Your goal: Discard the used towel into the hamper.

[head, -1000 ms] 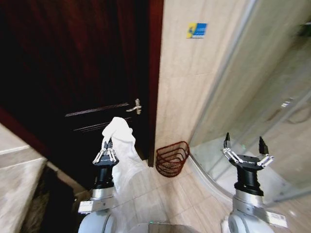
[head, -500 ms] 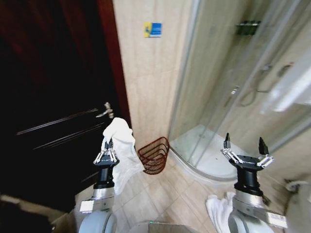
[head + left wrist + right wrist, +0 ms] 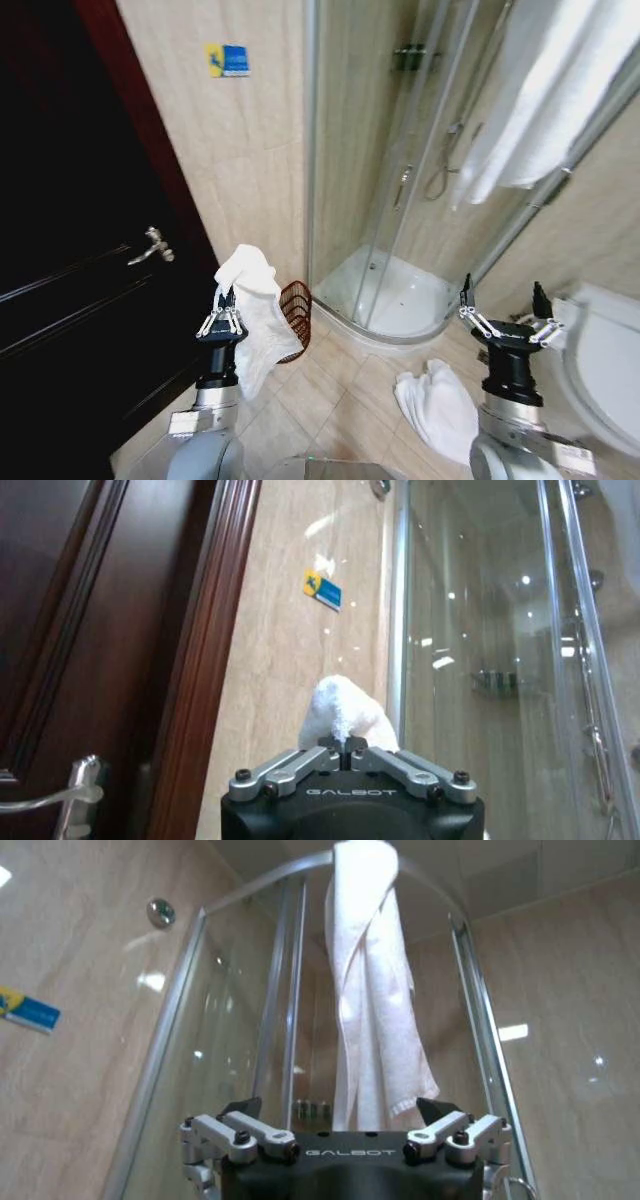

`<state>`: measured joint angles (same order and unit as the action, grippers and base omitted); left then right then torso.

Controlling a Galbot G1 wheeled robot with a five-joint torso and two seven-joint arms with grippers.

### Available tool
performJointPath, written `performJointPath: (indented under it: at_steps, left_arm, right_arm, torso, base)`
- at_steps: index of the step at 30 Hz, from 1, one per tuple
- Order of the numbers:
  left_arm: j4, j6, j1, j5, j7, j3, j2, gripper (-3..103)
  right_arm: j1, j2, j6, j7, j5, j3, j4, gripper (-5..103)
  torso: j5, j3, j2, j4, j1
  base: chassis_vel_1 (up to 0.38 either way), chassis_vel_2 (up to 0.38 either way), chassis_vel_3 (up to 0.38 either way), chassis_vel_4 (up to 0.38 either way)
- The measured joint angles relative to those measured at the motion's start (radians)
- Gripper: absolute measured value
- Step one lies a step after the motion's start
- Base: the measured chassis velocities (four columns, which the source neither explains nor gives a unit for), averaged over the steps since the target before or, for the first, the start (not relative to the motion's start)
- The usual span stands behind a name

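behind held towel (image 3: 252,310), hamper (image 3: 296,318)

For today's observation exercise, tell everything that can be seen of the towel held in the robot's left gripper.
The towel is white, soft terry-like cloth, bunched and crumpled. The left gripper, fingers shut, pinches it near the top: a rounded tuft pokes above the fingers and the rest hangs loosely down beside the arm. It hangs in front of the hamper, partly covering it, above the tiled floor.
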<state>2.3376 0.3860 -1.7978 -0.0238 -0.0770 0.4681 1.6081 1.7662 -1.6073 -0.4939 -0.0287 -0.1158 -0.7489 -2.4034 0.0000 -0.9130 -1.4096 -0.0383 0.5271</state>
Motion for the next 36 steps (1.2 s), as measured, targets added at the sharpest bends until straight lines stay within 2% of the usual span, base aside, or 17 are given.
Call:
performJointPath:
  at_steps: [4,8,9,12,14,18,22,24,27,36]
  left_arm:
    - [-0.055,0.001,0.021,0.001,0.008,0.003,0.0,0]
    - [-0.181,0.0,0.052,0.041,0.012,-0.005,-0.009,0]
    - [-0.181,0.0,0.052,0.041,0.012,-0.005,-0.009,0]
    - [-0.24,-0.029,0.074,0.101,0.031,-0.014,-0.054,0]
    - [-0.249,-0.039,0.083,0.115,0.035,-0.014,-0.067,0]
    - [-0.278,-0.093,0.136,0.2,0.051,-0.008,-0.135,0]
    - [-0.297,-0.113,0.165,0.263,0.052,0.002,-0.184,0]
    - [-0.319,-0.131,0.189,0.333,0.057,0.018,-0.246,0]
    - [-0.336,-0.141,0.208,0.37,0.062,0.026,-0.277,0]
    - [-0.401,-0.162,0.274,0.422,0.048,0.011,-0.277,0]
  right_arm:
    - [-0.001,0.003,-0.017,-0.006,-0.017,0.002,0.001,100]
    - [-0.002,0.009,-0.027,-0.02,-0.032,0.001,-0.011,100]
    - [-0.002,0.009,-0.027,-0.02,-0.032,0.001,-0.011,100]
    - [0.009,0.017,-0.036,-0.029,-0.046,-0.021,-0.027,100]
    - [0.012,0.017,-0.038,-0.03,-0.049,-0.024,-0.03,100]
    - [0.025,0.016,-0.047,-0.044,-0.057,-0.029,-0.04,100]
    - [0.025,0.015,-0.047,-0.042,-0.057,-0.029,-0.043,100]
    - [0.023,0.015,-0.041,-0.039,-0.06,-0.031,-0.051,100]
    - [0.024,0.015,-0.039,-0.037,-0.06,-0.031,-0.06,100]
    - [0.026,0.018,-0.04,-0.033,-0.059,-0.037,-0.068,100]
  torso:
    - [0.0,0.0,0.0,-0.0001,0.0]
    - [-0.0003,0.0,0.0,-0.0001,0.0]
    - [-0.0003,0.0,0.0,-0.0001,0.0]
    - [-0.0001,0.0,0.0,-0.0001,0.0]
    - [0.0,0.0,0.0,-0.0002,0.0]
    - [-0.0003,0.0,0.0,-0.0001,0.0]
    - [-0.0003,0.0,0.0,0.0,0.0]
    - [-0.0001,0.0,0.0,-0.0001,0.0]
    - [-0.0001,0.0,0.0,-0.0001,0.0]
    - [-0.0002,0.0,0.0,0.0,0.0]
  base:
    - [0.0,0.0,0.0,0.0]
    - [0.0,0.0,0.0,0.0]
    - [0.0,0.0,0.0,0.0]
    - [0.0,0.0,0.0,0.0]
    - [0.0,0.0,0.0,0.0]
    - [0.0,0.0,0.0,0.0]
    - [0.0,0.0,0.0,0.0]
    - [0.0,0.0,0.0,0.0]
    - [0.0,0.0,0.0,0.0]
    - [-0.036,0.022,0.033,-0.03]
